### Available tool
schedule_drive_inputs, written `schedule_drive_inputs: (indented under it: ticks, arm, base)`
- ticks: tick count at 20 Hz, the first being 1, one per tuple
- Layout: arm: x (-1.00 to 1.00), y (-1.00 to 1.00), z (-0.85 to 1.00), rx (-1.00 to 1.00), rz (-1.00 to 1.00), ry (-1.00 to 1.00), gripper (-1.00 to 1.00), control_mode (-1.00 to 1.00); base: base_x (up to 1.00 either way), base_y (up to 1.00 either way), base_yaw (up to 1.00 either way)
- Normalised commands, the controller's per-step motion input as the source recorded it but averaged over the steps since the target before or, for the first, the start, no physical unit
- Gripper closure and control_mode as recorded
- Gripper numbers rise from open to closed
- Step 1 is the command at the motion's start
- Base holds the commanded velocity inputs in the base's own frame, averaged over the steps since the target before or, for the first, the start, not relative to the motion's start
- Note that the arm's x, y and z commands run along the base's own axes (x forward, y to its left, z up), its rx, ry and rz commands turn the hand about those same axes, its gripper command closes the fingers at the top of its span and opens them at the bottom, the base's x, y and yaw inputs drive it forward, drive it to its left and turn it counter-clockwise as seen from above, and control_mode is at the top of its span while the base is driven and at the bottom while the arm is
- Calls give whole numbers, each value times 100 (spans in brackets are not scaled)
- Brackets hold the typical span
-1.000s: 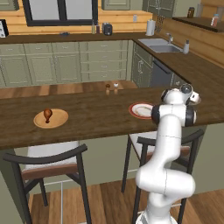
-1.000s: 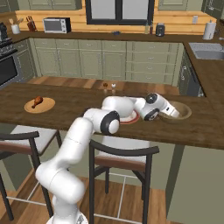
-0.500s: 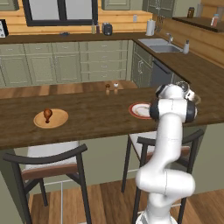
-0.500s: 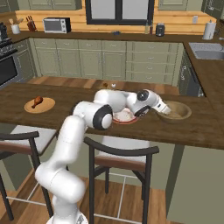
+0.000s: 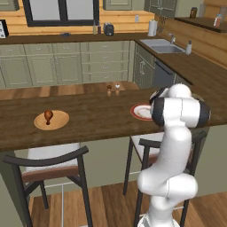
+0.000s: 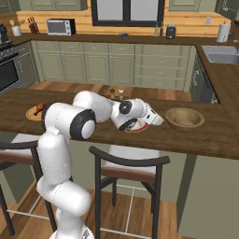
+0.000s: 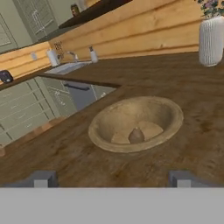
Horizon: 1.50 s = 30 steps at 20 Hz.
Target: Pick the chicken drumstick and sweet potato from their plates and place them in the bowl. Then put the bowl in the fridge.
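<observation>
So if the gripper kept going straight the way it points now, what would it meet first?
Probably the bowl. In the hand view the gripper looks along the counter straight at it, with bare wood between. The sweet potato already lies inside. Depth is unclear, so it might graze the counter first.

Even soft rendered light, faint shadows, slightly blurry

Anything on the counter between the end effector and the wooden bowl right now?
Nothing: in the hand view only bare wooden counter separates the end effector from the bowl, which already holds the sweet potato.
</observation>
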Motion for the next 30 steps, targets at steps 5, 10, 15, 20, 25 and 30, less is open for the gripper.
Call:
schedule_drive_inputs:
  ticks: [5, 10, 15, 20, 25, 30]
  arm:
    - [-88, 7, 100, 2, 8, 35, -100, -100]
    - [-67, 34, 85, 0, 10, 45, -100, -100]
    - [-26, 72, 55, 0, 12, 32, -100, -100]
    - [-28, 49, 37, 2, 16, 13, -100, -100]
    - [-35, 54, 0, 12, 17, 8, -100, -100]
    - [-53, 39, 8, 1, 7, 1, -100, -100]
  base:
    - [0, 0, 0]
    - [0, 0, 0]
    - [0, 0, 0]
    - [0, 0, 0]
    - [0, 0, 0]
    - [0, 0, 0]
